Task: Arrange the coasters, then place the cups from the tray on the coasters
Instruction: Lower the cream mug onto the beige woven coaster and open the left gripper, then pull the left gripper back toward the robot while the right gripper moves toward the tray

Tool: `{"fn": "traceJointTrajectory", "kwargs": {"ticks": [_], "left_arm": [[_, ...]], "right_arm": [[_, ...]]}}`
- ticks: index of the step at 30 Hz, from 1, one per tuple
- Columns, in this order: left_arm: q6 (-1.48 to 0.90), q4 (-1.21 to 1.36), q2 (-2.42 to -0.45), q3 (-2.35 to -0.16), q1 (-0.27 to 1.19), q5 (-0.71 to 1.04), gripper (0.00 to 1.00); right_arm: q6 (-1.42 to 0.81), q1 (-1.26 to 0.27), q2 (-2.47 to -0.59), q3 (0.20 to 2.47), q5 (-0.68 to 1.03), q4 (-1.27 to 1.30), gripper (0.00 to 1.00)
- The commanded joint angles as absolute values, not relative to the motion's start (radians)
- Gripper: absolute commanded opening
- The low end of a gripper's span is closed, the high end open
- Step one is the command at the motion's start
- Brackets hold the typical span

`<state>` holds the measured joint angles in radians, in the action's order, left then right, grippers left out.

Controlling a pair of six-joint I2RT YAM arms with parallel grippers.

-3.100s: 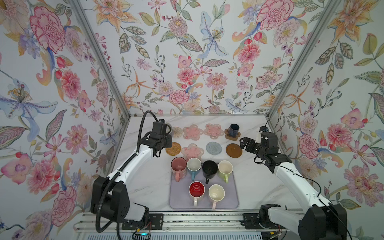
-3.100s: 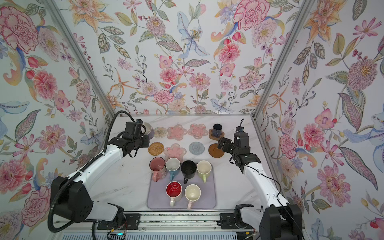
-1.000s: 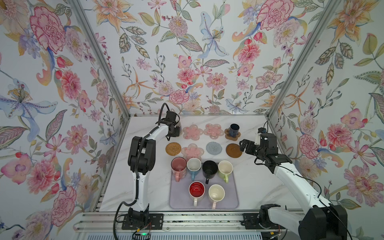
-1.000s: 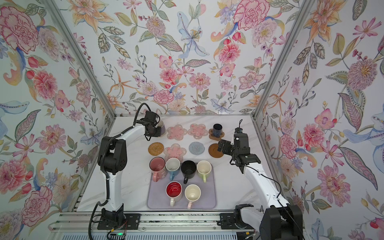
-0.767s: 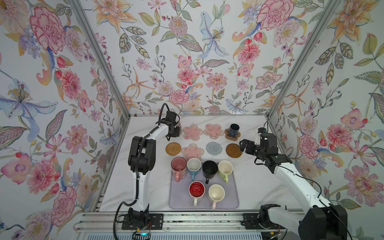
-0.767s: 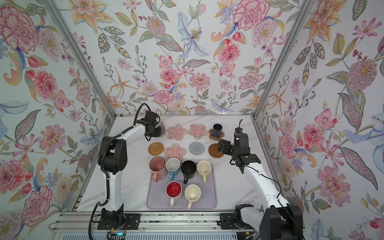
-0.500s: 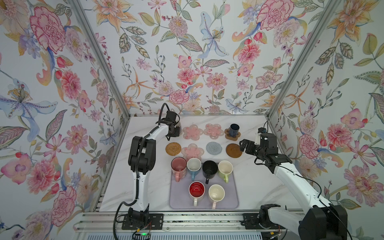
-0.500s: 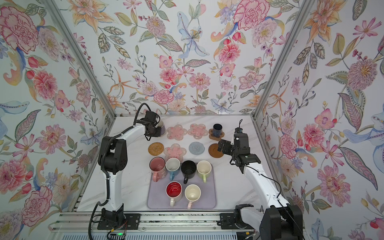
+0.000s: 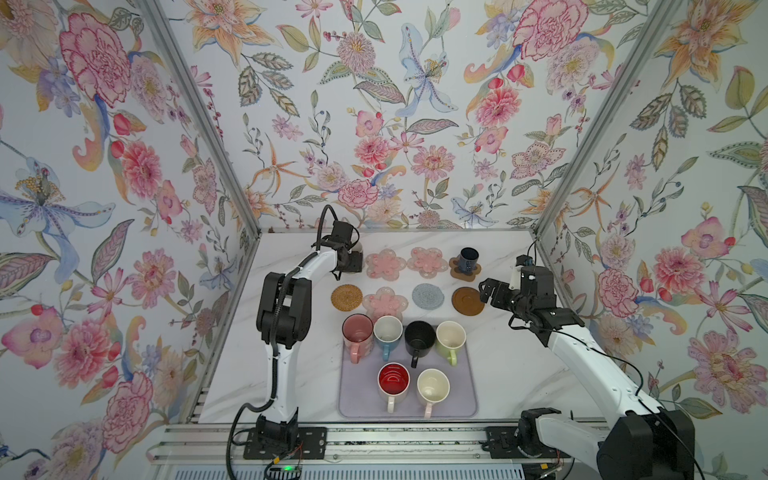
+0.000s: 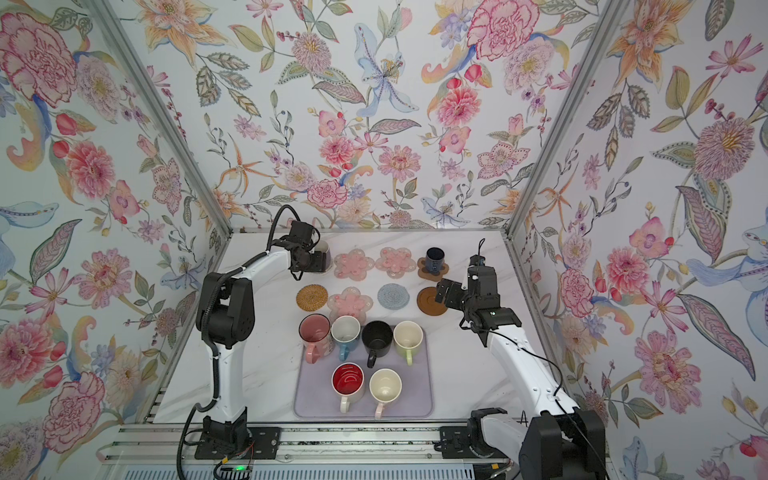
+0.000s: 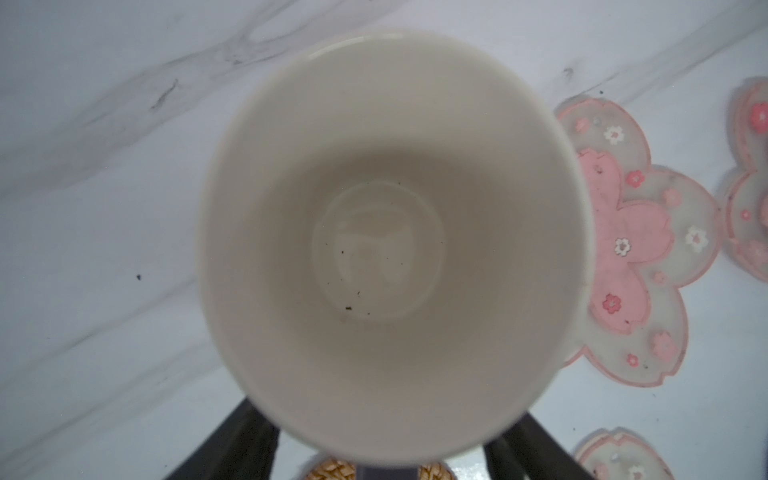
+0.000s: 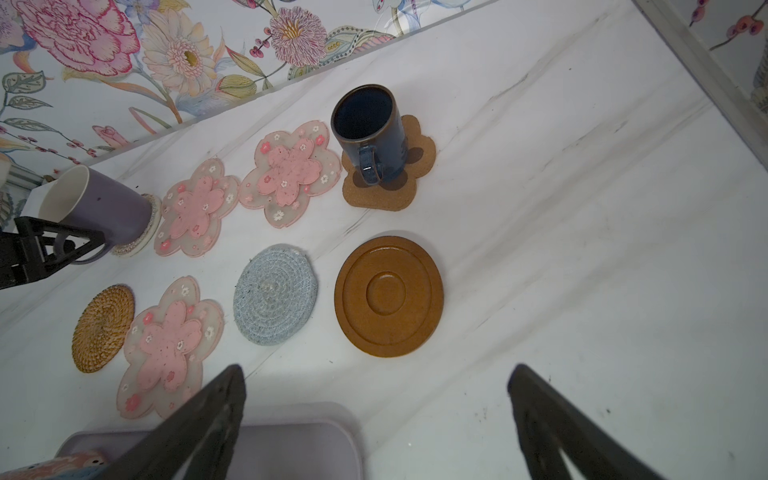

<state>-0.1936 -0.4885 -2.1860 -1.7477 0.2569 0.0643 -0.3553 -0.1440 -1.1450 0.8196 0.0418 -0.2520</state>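
All eight coasters lie in two rows of four on the marble tabletop (image 9: 511, 374), so the arranging looks finished and the cup-setting is under way. Two of the eight cups are on mats. The small navy mug (image 9: 468, 259) stands on the brown paw coaster (image 12: 374, 195) at the far right. The lavender mug (image 12: 99, 208) sits on the clear beaded coaster (image 12: 143, 241) at the far left. The left gripper (image 9: 350, 265) is at the lavender mug's handle. In the left wrist view its fingers (image 11: 245, 440) stand spread on either side of the handle, clasping nothing. The right gripper (image 9: 485, 291) hangs wide open and empty just right of the brown wooden disc (image 9: 468, 300). Six mats are bare: the disc, the grey knitted round (image 9: 428, 296), the rattan round (image 9: 346, 297) and three pink flower coasters (image 9: 384, 264). Six cups wait on the lavender tray (image 9: 361, 401) at the near edge. The pink mug (image 9: 357, 330), blue mug (image 9: 387, 330), black mug (image 9: 419, 334) and light green mug (image 9: 450, 336) stand in its far row. The white mug with red inside (image 9: 393, 380) and the cream mug (image 9: 433, 384) stand nearer. By this count about a quarter of the placing is done.
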Motion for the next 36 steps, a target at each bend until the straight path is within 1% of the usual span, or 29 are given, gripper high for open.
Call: {"fn": "traceJointTrajectory", "kwargs": {"ticks": [1,3,7,12,21,24,29,36], "left_arm": [[-0.225,-0.463,-2.102,-1.731,0.248,0.043,0.93],[-0.234,-0.456,-2.055,-1.715,0.248,0.028,0.99],[-0.244,-0.394,-1.900,-1.611,0.239,0.005,0.99],[-0.271,-0.234,-1.580,-1.264,0.208,-0.001,0.99],[-0.337,-0.112,-1.011,-0.743,0.205,-0.080,0.99],[-0.363,-0.085,-0.867,-0.615,0.204,-0.090,0.99],[-0.368,-0.092,-0.750,-0.530,0.204,-0.103,0.99],[-0.385,-0.103,-0.748,-0.514,0.204,-0.133,0.99]], "right_arm": [[-0.346,-0.150,-1.132,0.859,0.030,-0.282,0.99],[-0.348,-0.150,-1.131,0.858,0.030,-0.281,0.99],[-0.353,-0.150,-1.134,0.855,0.036,-0.280,0.99],[-0.352,-0.154,-1.137,0.853,0.035,-0.282,0.99],[-0.365,-0.173,-1.143,0.859,0.028,-0.320,0.99],[-0.366,-0.191,-1.128,0.863,0.004,-0.358,0.99],[-0.401,-0.243,-1.065,0.865,-0.038,-0.455,0.99],[-0.497,-0.422,-0.951,0.840,-0.119,-0.643,0.99]]}}
